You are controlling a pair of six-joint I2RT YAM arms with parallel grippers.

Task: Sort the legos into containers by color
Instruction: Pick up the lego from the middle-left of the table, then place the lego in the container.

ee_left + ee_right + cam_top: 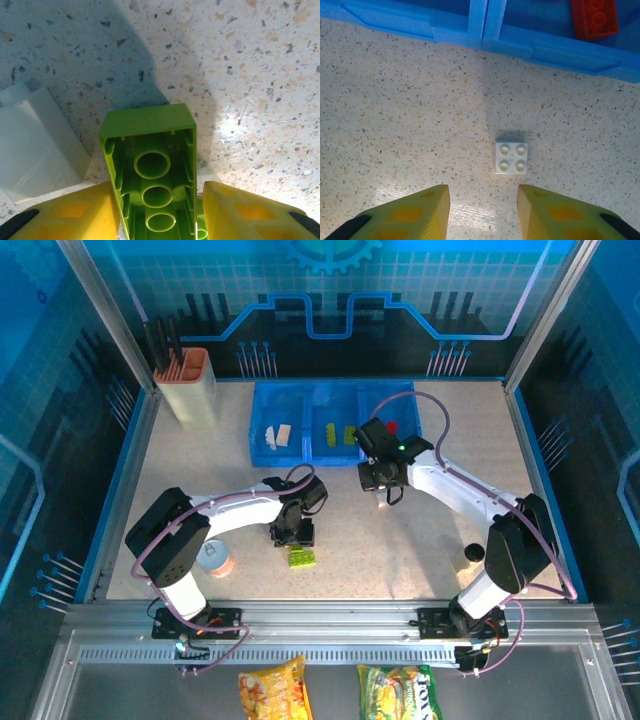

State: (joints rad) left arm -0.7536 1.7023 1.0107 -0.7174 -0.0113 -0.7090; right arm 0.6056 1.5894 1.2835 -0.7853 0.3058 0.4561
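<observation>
From above, the blue tray (265,400) sat at the tabletop's (400,560) far edge, with a green brick (301,558) towards the near edge.

At the left wrist, the left tool (159,189) flanked that brick (upside down); I could not tell whether it gripped.

At the right wrist, the right tool (482,190) gaped, with a white brick (511,158) ahead.

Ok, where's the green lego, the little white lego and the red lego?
green lego (150,165): left wrist view, on its hollow underside.
white lego (511,158): right wrist view, on its studded top.
red lego (595,17): right wrist view, on its hollow underside.
</observation>
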